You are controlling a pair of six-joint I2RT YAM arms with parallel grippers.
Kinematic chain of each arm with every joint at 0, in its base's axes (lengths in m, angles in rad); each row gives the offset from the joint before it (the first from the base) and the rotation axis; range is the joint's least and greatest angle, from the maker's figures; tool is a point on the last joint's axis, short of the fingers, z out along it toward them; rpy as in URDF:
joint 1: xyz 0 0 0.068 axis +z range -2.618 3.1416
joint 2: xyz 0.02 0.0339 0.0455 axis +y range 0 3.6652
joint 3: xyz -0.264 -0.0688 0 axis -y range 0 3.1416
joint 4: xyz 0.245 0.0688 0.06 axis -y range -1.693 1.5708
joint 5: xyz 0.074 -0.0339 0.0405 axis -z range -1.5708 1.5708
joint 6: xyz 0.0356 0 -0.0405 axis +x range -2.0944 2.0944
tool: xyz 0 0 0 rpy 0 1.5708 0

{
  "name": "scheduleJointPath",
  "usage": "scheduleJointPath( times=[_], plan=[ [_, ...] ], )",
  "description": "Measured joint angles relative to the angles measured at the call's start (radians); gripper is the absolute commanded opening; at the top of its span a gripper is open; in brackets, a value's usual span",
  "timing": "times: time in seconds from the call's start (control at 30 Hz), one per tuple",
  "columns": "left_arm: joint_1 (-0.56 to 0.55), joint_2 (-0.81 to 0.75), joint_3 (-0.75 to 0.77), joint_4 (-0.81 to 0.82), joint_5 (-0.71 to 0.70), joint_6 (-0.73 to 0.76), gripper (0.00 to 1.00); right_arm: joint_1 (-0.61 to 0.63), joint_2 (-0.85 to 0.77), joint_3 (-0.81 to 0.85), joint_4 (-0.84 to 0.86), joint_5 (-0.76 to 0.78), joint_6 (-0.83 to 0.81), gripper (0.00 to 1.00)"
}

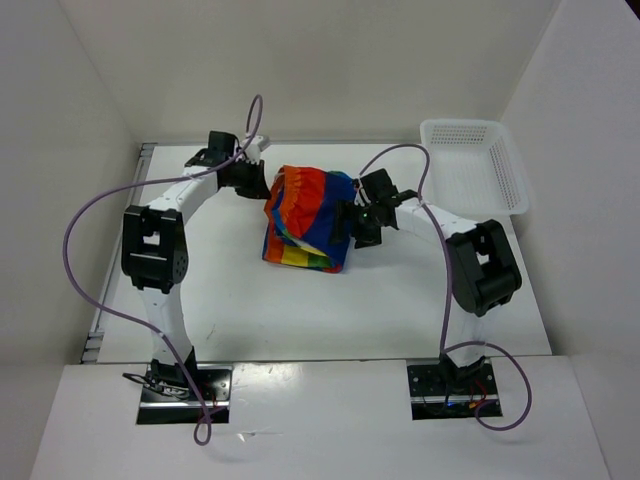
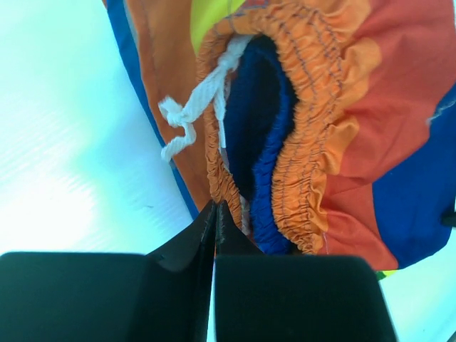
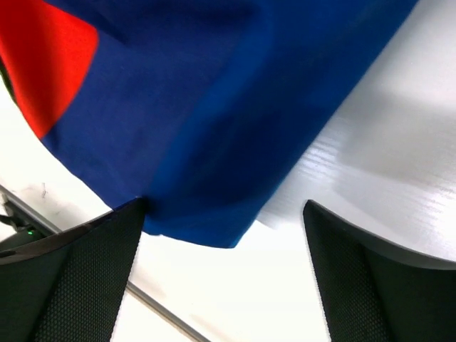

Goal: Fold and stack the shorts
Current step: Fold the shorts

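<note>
Two grippers flank the shorts (image 1: 305, 218), bunched in the middle of the table (image 1: 350, 310) — left gripper (image 2: 216, 208) pressed shut at the orange waistband, right gripper (image 3: 224, 206) spread wide around the blue hem. Any cloth snagged on the left fingers could drag the fold open.

White walls (image 1: 300, 60) enclose a glossy white table (image 1: 350, 310) under bright, even light.

My left gripper (image 2: 215, 214) points inward with its fingers pressed tight together, while my right gripper (image 3: 224, 206) faces it with fingers spread wide.
</note>
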Motion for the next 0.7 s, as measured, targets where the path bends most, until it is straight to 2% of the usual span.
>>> scheduleJointPath(
  times=[0.07, 0.13, 0.23, 0.3, 0.33, 0.47, 0.6, 0.63, 0.7],
  plan=[
    [0.010, 0.002, -0.007, 0.004, 0.003, 0.000, 0.00, 0.000, 0.006, -0.005, 0.013, 0.004, 0.007, 0.77],
    [0.017, 0.002, -0.023, 0.010, 0.010, 0.000, 0.00, 0.000, 0.017, -0.006, 0.033, 0.008, 0.023, 0.76],
    [0.021, 0.002, -0.064, 0.015, 0.016, 0.000, 0.00, 0.002, 0.038, -0.007, 0.060, 0.013, 0.034, 0.60],
    [0.021, 0.002, -0.097, 0.017, 0.019, 0.000, 0.00, 0.004, 0.048, -0.013, 0.071, 0.016, 0.042, 0.54],
    [0.021, 0.002, -0.108, 0.017, 0.020, 0.000, 0.00, 0.005, 0.053, -0.017, 0.079, 0.017, 0.046, 0.44],
    [0.021, 0.002, -0.143, 0.018, 0.022, 0.000, 0.00, 0.010, 0.084, -0.019, 0.095, 0.049, 0.062, 0.23],
    [0.021, 0.002, -0.177, 0.024, 0.020, 0.000, 0.13, 0.014, 0.124, -0.019, 0.099, 0.093, 0.092, 0.23],
    [0.021, 0.002, -0.182, 0.022, 0.020, -0.001, 0.27, 0.014, 0.129, -0.018, 0.099, 0.100, 0.101, 0.27],
    [0.021, 0.002, -0.185, 0.017, 0.021, 0.003, 0.40, 0.015, 0.130, -0.018, 0.097, 0.116, 0.115, 0.35]
  ],
)
